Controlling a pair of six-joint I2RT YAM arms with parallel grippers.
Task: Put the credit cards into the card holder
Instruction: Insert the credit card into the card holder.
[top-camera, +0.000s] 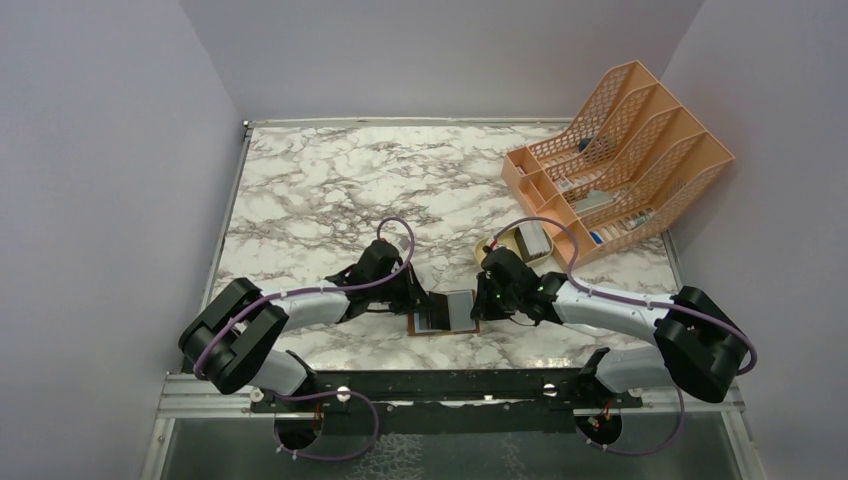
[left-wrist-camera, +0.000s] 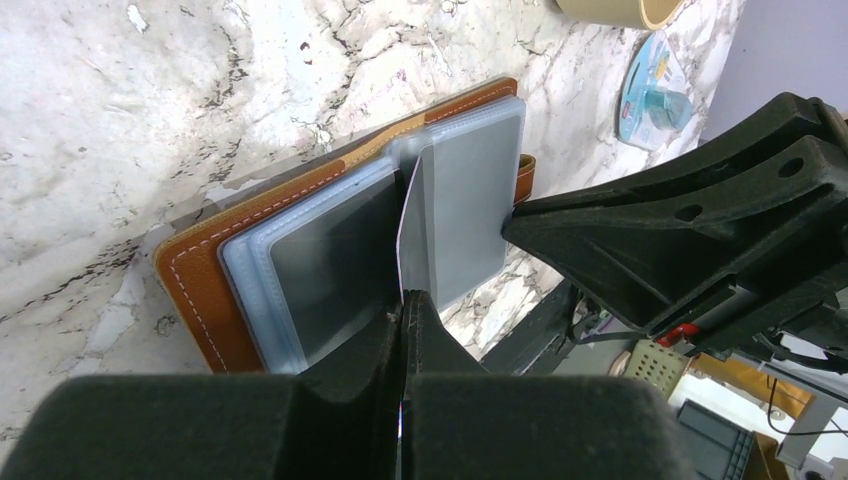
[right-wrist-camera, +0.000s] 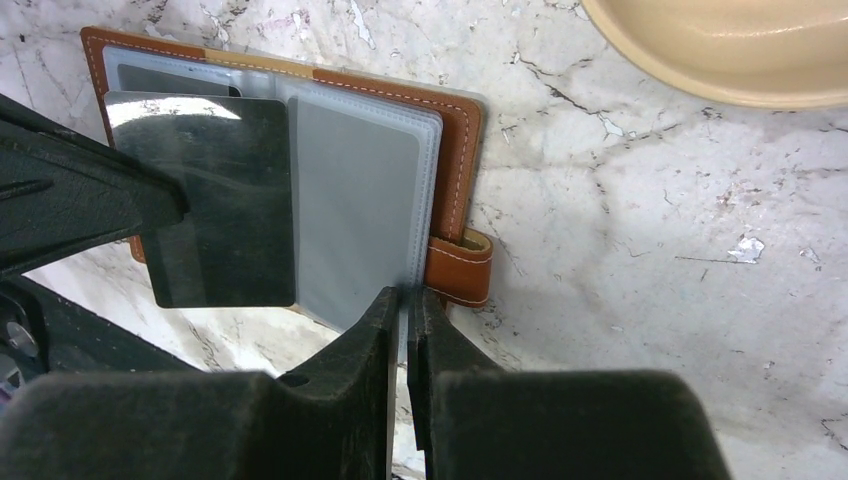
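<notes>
On my feed the marbled tabletop (top-camera: 330, 190) carries an orange mesh file rack (top-camera: 620, 150) at its far right corner, with small items in the slots that I can't make out. Just in front sits a tan oval tray (right-wrist-camera: 720, 60) holding a grey block (top-camera: 533, 240) — a blue-and-clear packet (left-wrist-camera: 655, 90) lies near it.

A white marble-patterned table (top-camera: 320, 190) carries an open brown card holder (top-camera: 447, 313) near the middle of its near edge. An orange mesh rack (top-camera: 620, 150) stands at the far right corner, with a tan tray (right-wrist-camera: 720, 50) before it and a blue packet (left-wrist-camera: 655, 90) near the tray.
</notes>
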